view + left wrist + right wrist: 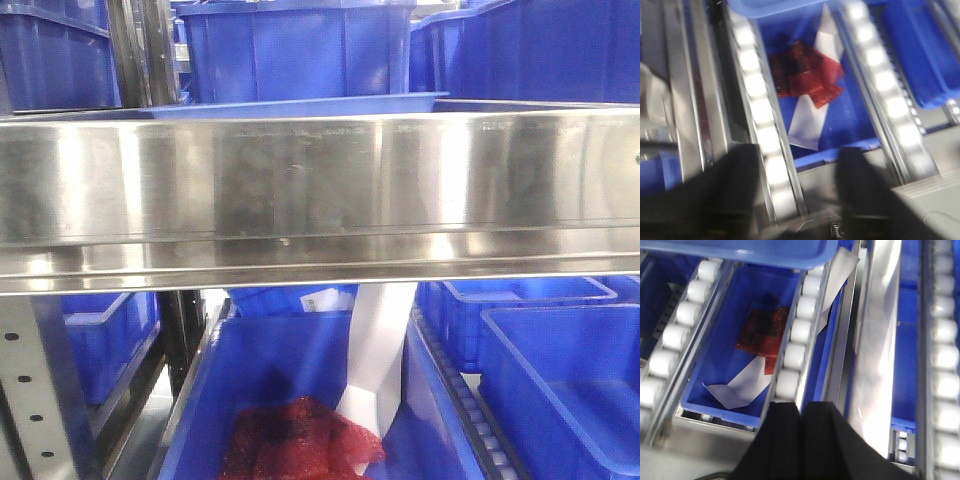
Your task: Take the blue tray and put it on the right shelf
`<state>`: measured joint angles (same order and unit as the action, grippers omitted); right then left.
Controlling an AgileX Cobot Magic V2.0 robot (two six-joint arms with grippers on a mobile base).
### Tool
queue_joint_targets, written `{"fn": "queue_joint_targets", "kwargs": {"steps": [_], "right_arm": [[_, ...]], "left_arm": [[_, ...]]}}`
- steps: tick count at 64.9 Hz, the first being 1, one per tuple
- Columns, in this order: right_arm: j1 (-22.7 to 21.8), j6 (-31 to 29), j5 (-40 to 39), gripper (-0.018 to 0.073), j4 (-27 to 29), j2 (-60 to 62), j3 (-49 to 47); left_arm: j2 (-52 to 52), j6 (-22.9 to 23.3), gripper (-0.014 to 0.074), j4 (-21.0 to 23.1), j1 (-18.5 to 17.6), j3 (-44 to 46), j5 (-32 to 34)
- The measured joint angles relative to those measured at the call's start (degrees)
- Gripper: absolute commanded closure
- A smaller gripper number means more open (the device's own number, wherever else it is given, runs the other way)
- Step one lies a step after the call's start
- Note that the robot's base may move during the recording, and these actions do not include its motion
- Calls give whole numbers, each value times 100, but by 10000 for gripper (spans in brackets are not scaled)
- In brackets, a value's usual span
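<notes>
My right gripper [801, 412] was clenched on nothing, my left gripper [795, 170] spread and empty, both clear of the load. Ahead and below them lay a storage bin [715, 365] holding red mesh [762, 332]. Beyond, above the fingers, the blue tray [740, 251] sat on the right shelf [320, 190], apparently delivered.

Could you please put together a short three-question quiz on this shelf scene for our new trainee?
1. True or false: the right gripper has its fingers pressed together.
2. What lies in the bin beside the red mesh? A) white paper strip B) a bottle C) a glove
3. Fill in: the blue tray sits just behind the shelf's shiny steel ____.

Key: 1 true; 2 A, the white paper strip; 3 rail. The left gripper stands open.
</notes>
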<state>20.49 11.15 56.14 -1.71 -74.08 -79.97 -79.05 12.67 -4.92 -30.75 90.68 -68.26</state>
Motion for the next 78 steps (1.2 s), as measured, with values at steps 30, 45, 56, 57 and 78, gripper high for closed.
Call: {"fn": "queue_joint_targets", "kwargs": {"steps": [30, 45, 56, 57, 78], "right_arm": [[0, -52, -2437, 502, -239, 4628, 4685], [0, -51, -3136, 502, -290, 5773, 5511], [0, -51, -3329, 502, -312, 5816, 5535], [0, -51, -3339, 502, -312, 5816, 5535], [0, -51, -3343, 502, -321, 5816, 5535]], "left_arm": [[4538, 0, 645, -24, -370, -4755, 3156], [5689, 0, 645, -83, -370, -6040, 4076], [5819, 0, 645, -83, -370, -6327, 4124], [5819, 0, 645, -83, -370, -6341, 4124], [5819, 0, 645, -95, -370, -6376, 4101]]}}
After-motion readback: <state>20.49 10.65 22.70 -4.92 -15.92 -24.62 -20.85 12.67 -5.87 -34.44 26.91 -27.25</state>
